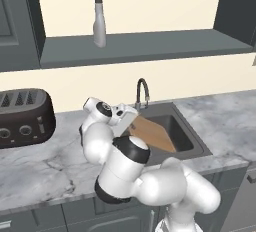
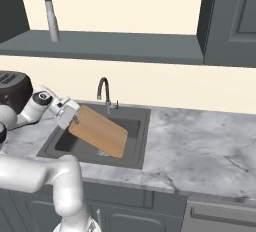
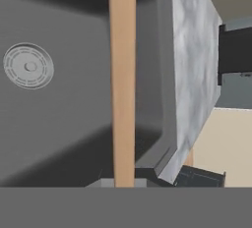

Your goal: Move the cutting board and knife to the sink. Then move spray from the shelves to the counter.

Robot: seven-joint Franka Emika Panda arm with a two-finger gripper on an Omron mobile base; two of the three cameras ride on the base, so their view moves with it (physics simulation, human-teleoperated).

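Note:
My gripper [image 1: 128, 121] is shut on one end of the light-brown cutting board [image 1: 154, 134]. The board hangs tilted over the dark grey sink [image 1: 187, 135], its far end sloping down into the basin. In the right base view the gripper [image 2: 74, 119] holds the cutting board [image 2: 101, 131] at the left rim of the sink [image 2: 136, 126]. The hand view has the cutting board [image 3: 122, 74] edge-on above the sink floor [image 3: 64, 119]. The spray [image 1: 99, 18] stands upright on the shelves [image 1: 150, 46]. The knife is out of view.
A dark toaster [image 1: 22, 118] sits on the marble counter [image 1: 40, 161] left of the sink. The curved faucet [image 1: 142, 92] rises behind the basin. A round drain [image 3: 28, 66] lies in the sink floor. Open counter [image 2: 200, 136] stretches right of the sink.

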